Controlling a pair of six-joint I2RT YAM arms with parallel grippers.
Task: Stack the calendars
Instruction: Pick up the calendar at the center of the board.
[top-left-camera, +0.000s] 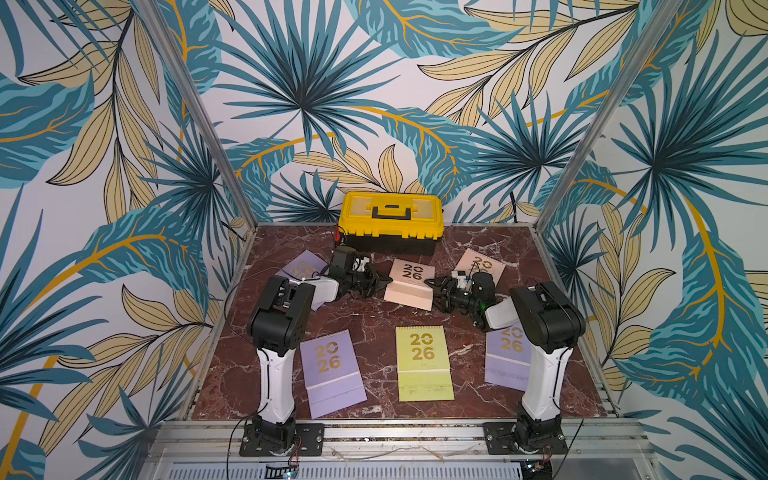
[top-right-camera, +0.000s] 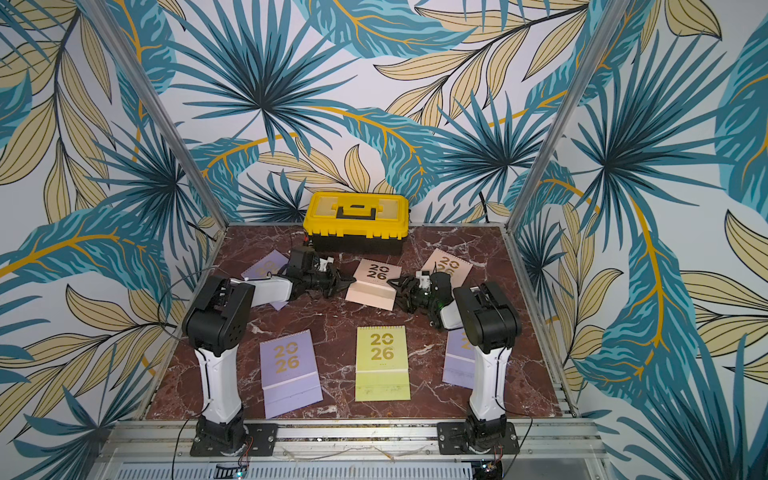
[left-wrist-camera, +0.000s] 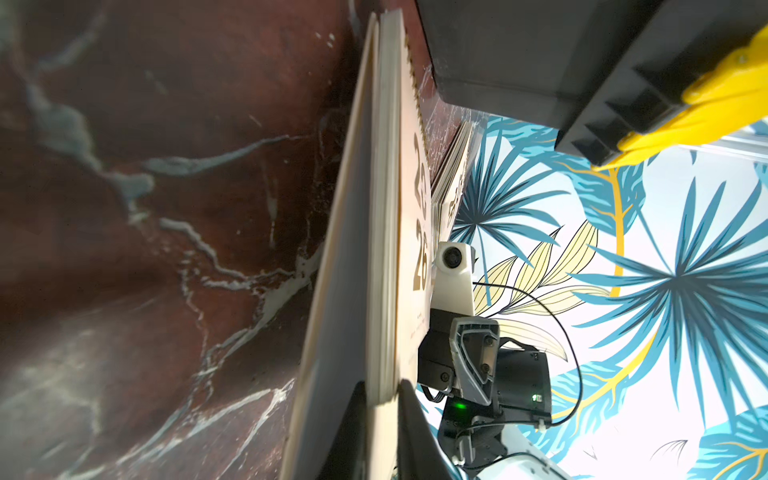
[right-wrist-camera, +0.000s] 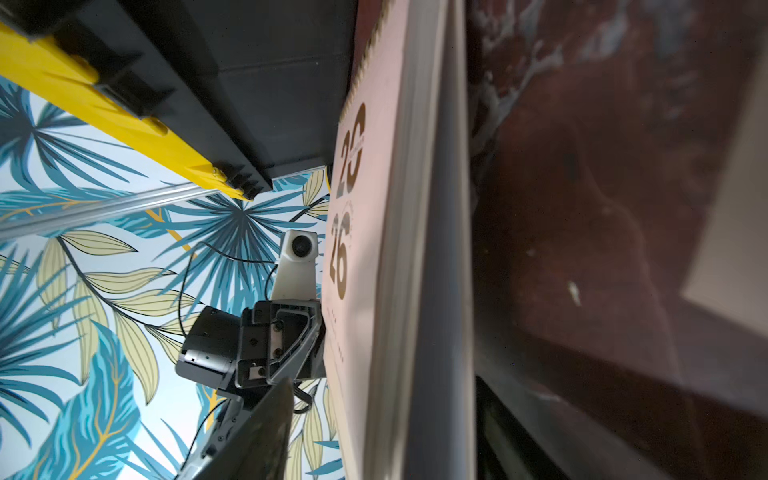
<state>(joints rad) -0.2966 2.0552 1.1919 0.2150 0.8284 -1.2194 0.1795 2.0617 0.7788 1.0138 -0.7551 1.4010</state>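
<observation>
Six calendars with gold "2026" lie on the marble table. A peach calendar (top-left-camera: 409, 284) (top-right-camera: 374, 284) lies in the middle, and both grippers are at it. My left gripper (top-left-camera: 384, 284) (left-wrist-camera: 384, 395) is shut on the page block at its left edge, with a finger (left-wrist-camera: 353, 432) on each side. My right gripper (top-left-camera: 430, 284) (right-wrist-camera: 384, 386) stands open around its right edge, one finger (right-wrist-camera: 266, 428) clear of the cover. A second peach calendar (top-left-camera: 480, 264) lies back right. Lilac calendars lie back left (top-left-camera: 297, 266), front left (top-left-camera: 332, 370) and front right (top-left-camera: 505, 357). A green calendar (top-left-camera: 424, 361) lies front centre.
A yellow-and-black toolbox (top-left-camera: 390, 222) (top-right-camera: 357, 222) stands shut against the back wall, just behind the middle calendar. My left arm hangs over the back-left lilac calendar and my right arm over the front-right one. Metal posts and patterned walls close in the table (top-left-camera: 365, 320) on three sides.
</observation>
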